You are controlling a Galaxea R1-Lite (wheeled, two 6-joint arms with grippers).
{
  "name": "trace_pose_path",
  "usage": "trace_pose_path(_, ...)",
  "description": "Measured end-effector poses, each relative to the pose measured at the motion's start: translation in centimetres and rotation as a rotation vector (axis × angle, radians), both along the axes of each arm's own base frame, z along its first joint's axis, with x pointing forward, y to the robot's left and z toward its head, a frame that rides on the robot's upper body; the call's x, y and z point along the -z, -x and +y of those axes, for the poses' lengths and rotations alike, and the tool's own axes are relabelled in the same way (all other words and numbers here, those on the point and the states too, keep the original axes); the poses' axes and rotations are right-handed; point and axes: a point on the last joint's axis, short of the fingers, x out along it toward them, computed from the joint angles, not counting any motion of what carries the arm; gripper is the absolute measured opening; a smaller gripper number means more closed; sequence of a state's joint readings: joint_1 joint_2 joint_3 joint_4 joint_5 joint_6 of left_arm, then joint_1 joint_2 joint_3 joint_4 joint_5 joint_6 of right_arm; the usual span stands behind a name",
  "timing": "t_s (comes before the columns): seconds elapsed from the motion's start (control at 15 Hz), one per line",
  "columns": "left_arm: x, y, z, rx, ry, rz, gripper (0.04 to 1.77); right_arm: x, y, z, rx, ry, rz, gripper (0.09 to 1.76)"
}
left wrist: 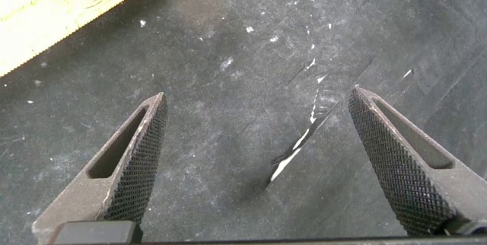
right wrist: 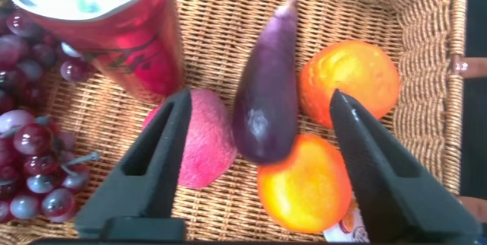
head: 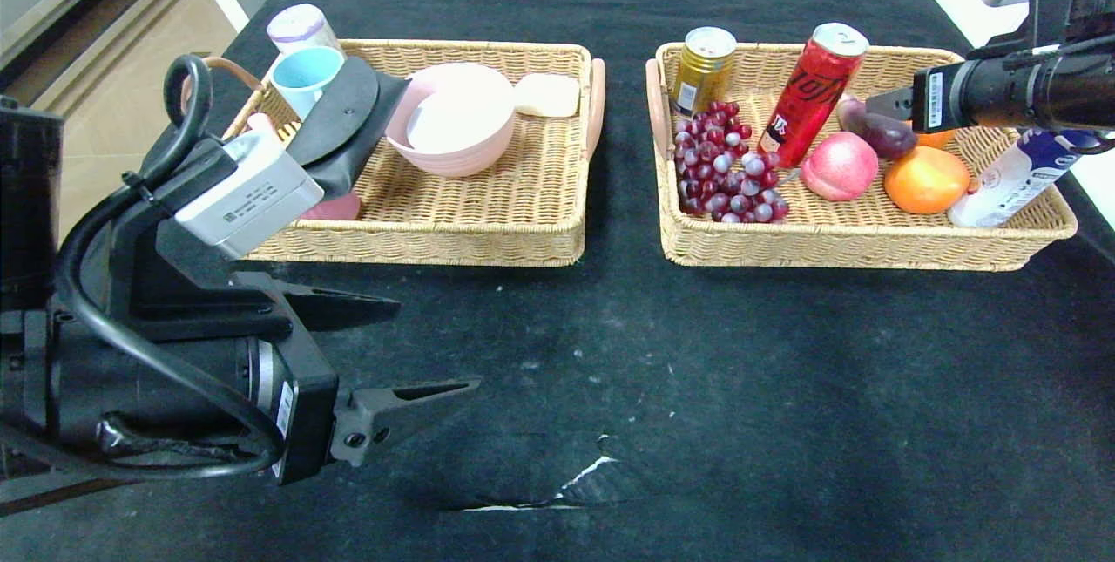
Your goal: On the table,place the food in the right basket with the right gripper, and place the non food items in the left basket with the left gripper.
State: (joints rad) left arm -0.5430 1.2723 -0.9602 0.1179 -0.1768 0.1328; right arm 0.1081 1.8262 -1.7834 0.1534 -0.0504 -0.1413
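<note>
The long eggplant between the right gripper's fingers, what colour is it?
Dark purple eggplant, clearest in the right wrist view.

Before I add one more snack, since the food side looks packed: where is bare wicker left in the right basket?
The right basket is crowded along its middle: grapes, red can, peach, eggplant, oranges. Bare wicker shows along the front rim below the peach and behind the gold can and red can. The right gripper hangs open over the eggplant.

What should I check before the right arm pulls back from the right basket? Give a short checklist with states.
1. Right gripper jaws apart around the eggplant: ok.
2. Eggplant rests on the peach and oranges inside the right basket: ok.
3. Eggplant free of both fingers: cannot tell.
4. Red can stands clear of the gripper: ok.
5. Left gripper open over bare table: ok.
</note>
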Motion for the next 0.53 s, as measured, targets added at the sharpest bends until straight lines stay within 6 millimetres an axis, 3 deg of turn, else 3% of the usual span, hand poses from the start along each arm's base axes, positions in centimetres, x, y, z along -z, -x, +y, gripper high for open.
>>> trace_pose_path(0.27, 0.0, 0.1, 0.0, 0.000, 0.001, -0.002, 1.72, -0.3, 0.7, 0.2, -0.014, -0.001, -0.001, 1.50)
trace_pose_path(0.53, -0.3, 0.2, 0.1, -0.001, 0.008, -0.013, 1.72, -0.8, 3.1, 0.5, -0.101, -0.015, -0.002, 1.58)
